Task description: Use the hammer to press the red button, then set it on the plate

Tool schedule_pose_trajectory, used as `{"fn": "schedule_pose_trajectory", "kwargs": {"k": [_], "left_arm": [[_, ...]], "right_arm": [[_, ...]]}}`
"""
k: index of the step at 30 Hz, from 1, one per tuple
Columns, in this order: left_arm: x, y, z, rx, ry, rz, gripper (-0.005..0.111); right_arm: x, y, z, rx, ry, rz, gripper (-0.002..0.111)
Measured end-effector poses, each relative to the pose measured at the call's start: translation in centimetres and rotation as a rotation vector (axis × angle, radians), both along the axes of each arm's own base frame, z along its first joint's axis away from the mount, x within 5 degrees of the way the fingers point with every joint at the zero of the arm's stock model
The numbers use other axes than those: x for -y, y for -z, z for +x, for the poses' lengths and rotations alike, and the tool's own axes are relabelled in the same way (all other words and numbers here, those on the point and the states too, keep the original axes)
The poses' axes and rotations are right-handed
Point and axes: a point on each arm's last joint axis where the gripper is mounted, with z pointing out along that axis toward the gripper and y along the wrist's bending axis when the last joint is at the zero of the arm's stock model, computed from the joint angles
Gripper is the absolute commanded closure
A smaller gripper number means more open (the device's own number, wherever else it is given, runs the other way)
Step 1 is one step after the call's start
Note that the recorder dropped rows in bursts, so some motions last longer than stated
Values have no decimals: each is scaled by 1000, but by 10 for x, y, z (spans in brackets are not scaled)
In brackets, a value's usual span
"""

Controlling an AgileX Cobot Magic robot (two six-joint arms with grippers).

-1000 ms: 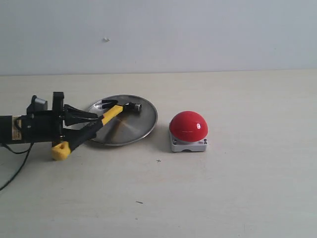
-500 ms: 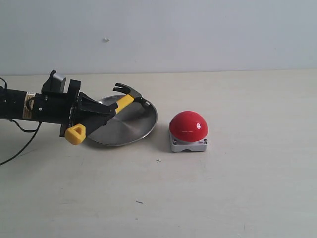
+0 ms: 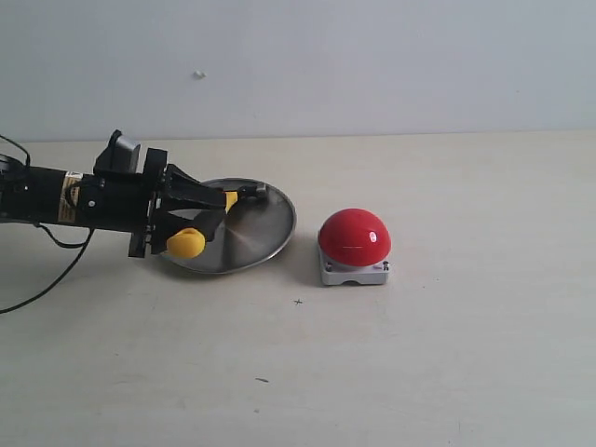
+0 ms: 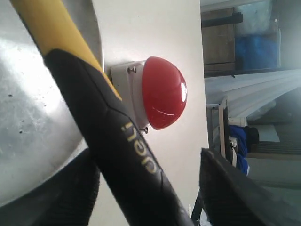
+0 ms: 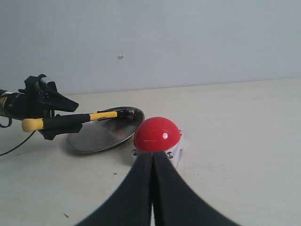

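Left tool [image 3: 200, 212]: opening around hammer [image 3: 200, 228] handle, head over plate [image 3: 265, 237] far rim. Right tool [image 5: 153, 165]: fingers pressed together, nothing held. Red button [image 3: 355, 237]: on desk [image 3: 419, 354], just beside plate.

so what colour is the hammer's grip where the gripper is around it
Black on the hammer, best seen in the left wrist view.

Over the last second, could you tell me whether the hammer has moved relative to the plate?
Yes. The hammer has swung: its yellow looped end rose from the table left of the plate to hang over the plate's left rim.
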Motion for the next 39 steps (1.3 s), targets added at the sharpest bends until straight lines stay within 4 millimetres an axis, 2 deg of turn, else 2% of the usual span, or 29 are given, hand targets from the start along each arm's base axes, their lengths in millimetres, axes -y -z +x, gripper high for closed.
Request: {"fn": "schedule_pose_trajectory", "kwargs": {"k": [10, 17, 19, 23, 25, 28, 32, 34, 36, 37, 39], "left_arm": [[-26, 3, 3, 2, -28, 37, 46], [-10, 0, 0, 31, 78, 62, 46], [-17, -5, 5, 55, 79, 64, 46], [-48, -11, 13, 74, 3, 70, 46], [-55, -12, 15, 76, -17, 72, 46], [-47, -10, 12, 65, -3, 66, 46], [-20, -9, 5, 56, 59, 51, 46], [-17, -11, 7, 65, 69, 41, 46], [-25, -16, 12, 84, 42, 38, 50], [-30, -19, 14, 93, 30, 39, 57], [-45, -29, 17, 121, -6, 46, 79]], "right_arm": [[0, 0, 0, 0, 0, 0, 108], [0, 0, 0, 0, 0, 0, 108], [0, 0, 0, 0, 0, 0, 108], [0, 0, 0, 0, 0, 0, 108], [0, 0, 0, 0, 0, 0, 108], [0, 0, 0, 0, 0, 0, 108], [0, 0, 0, 0, 0, 0, 108], [0, 0, 0, 0, 0, 0, 108], [0, 0, 0, 0, 0, 0, 108], [0, 0, 0, 0, 0, 0, 108], [0, 0, 0, 0, 0, 0, 108]]}}
